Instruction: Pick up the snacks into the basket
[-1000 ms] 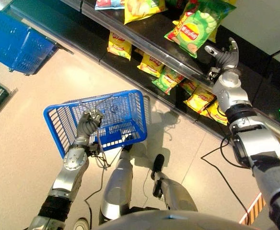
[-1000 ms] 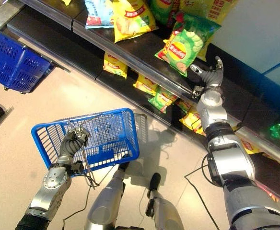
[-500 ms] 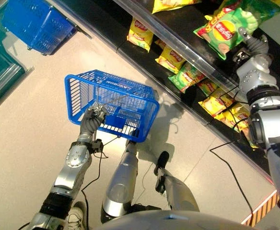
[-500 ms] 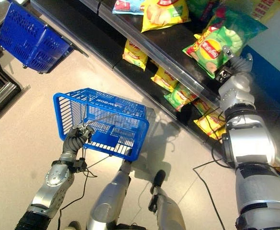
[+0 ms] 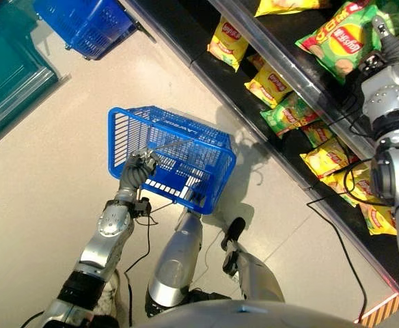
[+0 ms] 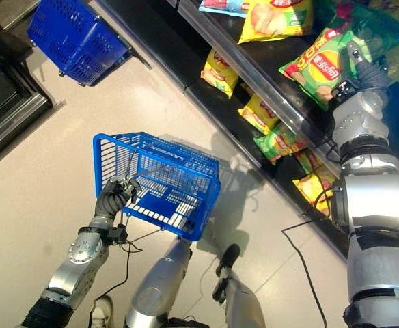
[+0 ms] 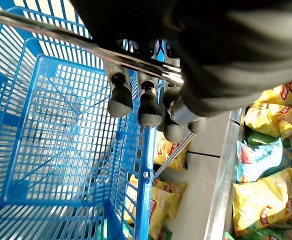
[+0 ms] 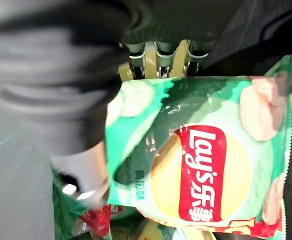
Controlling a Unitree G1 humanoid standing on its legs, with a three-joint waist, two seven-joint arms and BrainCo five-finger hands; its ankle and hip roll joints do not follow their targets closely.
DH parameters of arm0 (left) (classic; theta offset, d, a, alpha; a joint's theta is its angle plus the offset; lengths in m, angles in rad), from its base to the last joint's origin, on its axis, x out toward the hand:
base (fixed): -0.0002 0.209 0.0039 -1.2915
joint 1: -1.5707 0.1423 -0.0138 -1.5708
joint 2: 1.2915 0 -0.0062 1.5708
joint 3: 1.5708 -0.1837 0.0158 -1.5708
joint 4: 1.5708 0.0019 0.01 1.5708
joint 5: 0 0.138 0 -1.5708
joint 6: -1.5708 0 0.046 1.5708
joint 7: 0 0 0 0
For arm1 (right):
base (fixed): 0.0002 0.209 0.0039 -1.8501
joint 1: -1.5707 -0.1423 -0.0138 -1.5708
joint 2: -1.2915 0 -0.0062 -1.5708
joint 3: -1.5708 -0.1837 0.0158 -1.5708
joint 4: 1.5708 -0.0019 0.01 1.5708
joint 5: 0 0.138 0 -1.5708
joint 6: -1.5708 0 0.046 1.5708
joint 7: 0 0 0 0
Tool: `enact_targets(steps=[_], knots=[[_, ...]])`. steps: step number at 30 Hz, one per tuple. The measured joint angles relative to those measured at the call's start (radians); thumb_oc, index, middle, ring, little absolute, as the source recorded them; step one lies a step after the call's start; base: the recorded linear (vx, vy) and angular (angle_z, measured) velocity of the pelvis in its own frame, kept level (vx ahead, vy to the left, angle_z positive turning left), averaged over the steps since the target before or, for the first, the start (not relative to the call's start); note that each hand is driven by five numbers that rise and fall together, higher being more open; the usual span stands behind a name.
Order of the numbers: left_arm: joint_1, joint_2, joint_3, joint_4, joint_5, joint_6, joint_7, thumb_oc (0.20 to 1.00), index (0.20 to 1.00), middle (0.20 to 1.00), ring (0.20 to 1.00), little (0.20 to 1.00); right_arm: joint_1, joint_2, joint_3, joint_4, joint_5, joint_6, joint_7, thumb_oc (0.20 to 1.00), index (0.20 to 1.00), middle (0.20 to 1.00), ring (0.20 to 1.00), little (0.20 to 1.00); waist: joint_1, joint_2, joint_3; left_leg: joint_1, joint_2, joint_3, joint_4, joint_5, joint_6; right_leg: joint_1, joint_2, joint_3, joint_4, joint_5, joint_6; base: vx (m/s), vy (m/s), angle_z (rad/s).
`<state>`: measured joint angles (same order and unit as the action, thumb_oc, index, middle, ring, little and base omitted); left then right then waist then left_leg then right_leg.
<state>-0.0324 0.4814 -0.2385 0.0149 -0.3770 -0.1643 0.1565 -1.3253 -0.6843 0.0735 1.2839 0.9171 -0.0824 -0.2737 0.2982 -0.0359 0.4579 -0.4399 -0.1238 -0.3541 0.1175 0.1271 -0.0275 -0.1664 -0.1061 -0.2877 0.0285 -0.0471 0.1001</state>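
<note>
Right hand (image 6: 361, 68) up at the shelf (image 5: 281, 51), fingers behind the green chip bag (image 5: 336, 48); grip impossible to tell. Left hand (image 5: 136, 171) curled round the blue basket's (image 5: 179, 147) wire handle (image 7: 76, 42). Best to pinch the bag's edge firmly, lift clear, keep the basket level underneath.

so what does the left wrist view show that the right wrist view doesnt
Left wrist view: the left hand curled round the metal handle of the blue basket, which looks empty through its mesh, plus the floor and shelf edge.

Right wrist view: a green chip bag seen close up, with the right hand behind its end; how the fingers stand on it is hidden.

Both: bags of snacks on the shelves, yellow ones in the left wrist view.
</note>
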Motion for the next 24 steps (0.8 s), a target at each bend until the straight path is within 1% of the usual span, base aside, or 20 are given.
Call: enact_targets(steps=[7,10,11,12,13,14,15,16,17,18,19,20,21,22,23,24], knots=[[-0.031,-0.001,-0.017,-0.001,-0.010,0.000,0.004,0.200,0.200,0.200,0.200,0.200,0.001,0.001,-0.001,0.023,0.021,-0.001,0.002,0.200,0.200,0.200,0.200,0.200,0.013,0.010,0.006,-0.010,-0.008,-0.005,0.001,0.003,0.004,-0.011,-0.004,0.000,0.008,-0.006,0.004,0.00,-0.005,0.03],[-0.051,0.000,-0.017,-0.001,-0.010,0.000,0.011,0.200,0.200,0.200,0.200,0.200,0.013,0.023,-0.006,0.002,0.053,-0.009,0.004,0.200,0.200,0.200,0.200,0.200,0.010,0.011,0.006,-0.007,-0.007,-0.001,0.001,0.003,0.004,-0.010,-0.010,0.001,0.009,-0.007,0.004,0.00,0.007,-0.01],[-0.058,0.000,-0.016,-0.001,-0.011,0.000,0.017,0.200,0.200,0.200,0.200,0.200,0.046,0.052,-0.029,-0.054,0.070,-0.029,0.005,0.200,0.200,0.200,0.200,0.200,-0.001,0.011,0.006,-0.001,-0.006,0.004,0.002,0.003,0.004,-0.006,-0.011,0.003,0.013,-0.007,0.004,-0.01,0.029,-0.05],[-0.059,0.001,-0.016,-0.001,-0.011,0.000,0.019,0.200,0.200,0.200,0.200,0.200,0.055,0.066,-0.037,-0.068,0.078,-0.032,0.005,0.200,0.200,0.200,0.200,0.200,0.004,0.012,0.007,0.002,-0.006,0.010,0.002,0.003,0.004,-0.005,-0.012,0.004,0.016,-0.008,0.005,0.00,0.020,-0.09],[-0.062,0.000,-0.016,-0.001,-0.011,0.000,0.021,0.200,0.200,0.200,0.200,0.200,0.065,0.079,-0.040,-0.085,0.087,-0.036,0.003,0.200,0.200,0.200,0.200,0.200,-0.006,0.011,0.007,0.005,-0.004,0.017,0.003,0.003,0.004,-0.005,-0.014,0.006,0.019,-0.008,0.005,-0.01,0.034,-0.13],[-0.064,-0.001,-0.017,-0.001,-0.013,0.000,0.025,0.200,0.200,0.200,0.200,0.200,0.126,0.116,-0.056,-0.179,0.094,-0.053,-0.001,0.200,0.200,0.200,0.200,0.200,-0.017,0.011,0.007,0.020,-0.003,0.031,0.002,0.003,0.004,0.005,-0.017,0.014,0.025,-0.009,0.006,-0.01,0.036,-0.17],[-0.065,-0.003,-0.016,-0.001,-0.025,0.000,0.028,0.200,0.200,0.200,0.200,0.200,0.158,0.136,-0.060,-0.230,0.099,-0.067,-0.007,0.200,0.200,0.200,0.200,0.200,-0.021,0.011,0.007,0.027,-0.002,0.037,0.002,0.003,0.004,0.009,-0.018,0.019,0.027,-0.009,0.006,-0.01,0.051,-0.21],[-0.066,-0.002,-0.016,-0.002,-0.041,0.000,0.033,0.200,0.200,0.200,0.200,0.200,0.248,0.180,-0.084,-0.397,0.099,-0.086,-0.020,0.200,0.200,0.200,0.200,0.200,-0.034,0.011,0.007,0.038,0.002,0.058,0.000,-0.001,0.002,0.007,-0.021,0.034,0.034,-0.010,0.007,-0.02,0.039,-0.26],[-0.065,0.002,-0.015,-0.002,-0.048,0.000,0.036,0.200,0.200,0.200,0.200,0.200,0.309,0.206,-0.086,-0.493,0.097,-0.108,-0.019,0.200,0.200,0.200,0.200,0.200,-0.035,0.011,0.006,0.046,0.005,0.070,-0.002,-0.001,0.001,0.010,-0.023,0.044,0.042,-0.011,0.008,0.00,0.025,-0.48],[-0.065,0.003,-0.013,-0.002,-0.051,0.000,0.040,0.200,0.200,0.200,0.200,0.200,0.364,0.248,-0.098,-0.580,0.097,-0.131,-0.024,0.200,0.200,0.200,0.200,0.200,-0.040,0.011,0.006,0.059,0.011,0.098,-0.002,-0.006,0.004,0.010,-0.023,0.069,0.049,-0.009,0.010,-0.02,0.016,-0.49],[-0.065,0.000,-0.012,-0.003,-0.052,0.000,0.042,0.200,0.200,0.200,0.200,0.200,0.398,0.270,-0.105,-0.625,0.097,-0.146,-0.036,0.200,0.200,0.200,0.200,0.200,-0.046,0.011,0.006,0.065,0.014,0.108,-0.001,-0.006,0.005,0.011,-0.024,0.077,0.052,-0.007,0.010,0.01,0.012,-0.51],[-0.057,-0.003,-0.010,-0.009,-0.074,0.000,0.043,0.200,0.200,0.200,0.200,0.200,0.517,0.324,-0.124,-0.793,0.074,-0.171,-0.054,0.200,0.200,0.200,0.200,0.200,-0.071,0.009,0.005,0.085,0.017,0.123,-0.005,-0.012,0.006,0.022,-0.027,0.091,0.054,-0.007,0.011,0.02,-0.004,-0.29],[-0.056,-0.006,-0.009,-0.009,-0.079,0.000,0.043,0.200,0.200,0.200,0.200,0.200,0.558,0.334,-0.122,-0.833,0.057,-0.181,-0.055,0.200,0.200,0.200,0.200,0.200,-0.082,0.009,0.005,0.093,0.017,0.128,-0.005,-0.013,0.006,0.028,-0.027,0.096,0.054,-0.006,0.012,0.07,-0.014,-0.28],[-0.050,-0.013,-0.003,-0.016,-0.089,0.000,0.043,0.200,0.200,0.200,0.200,0.200,0.615,0.347,-0.128,-0.874,0.037,-0.190,-0.066,0.200,0.200,0.200,0.200,0.200,-0.103,0.009,0.002,0.104,0.020,0.135,-0.007,-0.019,0.004,0.034,-0.028,0.108,0.054,-0.006,0.013,0.05,-0.013,-0.23],[-0.049,-0.020,0.001,-0.024,-0.098,0.001,0.044,0.200,0.200,0.200,0.200,0.200,0.663,0.363,-0.152,-0.928,0.030,-0.189,-0.076,0.200,0.200,0.200,0.200,0.200,-0.117,0.009,0.001,0.107,0.022,0.145,-0.007,-0.019,0.005,0.032,-0.027,0.118,0.054,-0.004,0.013,0.05,0.002,-0.30],[-0.035,-0.041,0.016,-0.050,-0.128,0.002,0.047,0.200,0.200,0.200,0.200,0.200,0.797,0.420,-0.197,-1.123,-0.038,-0.205,-0.091,0.200,0.200,0.200,0.200,0.200,-0.122,0.009,-0.001,0.116,0.026,0.158,-0.012,-0.020,0.008,0.034,-0.027,0.129,0.054,-0.004,0.012,0.02,0.005,-0.31]])
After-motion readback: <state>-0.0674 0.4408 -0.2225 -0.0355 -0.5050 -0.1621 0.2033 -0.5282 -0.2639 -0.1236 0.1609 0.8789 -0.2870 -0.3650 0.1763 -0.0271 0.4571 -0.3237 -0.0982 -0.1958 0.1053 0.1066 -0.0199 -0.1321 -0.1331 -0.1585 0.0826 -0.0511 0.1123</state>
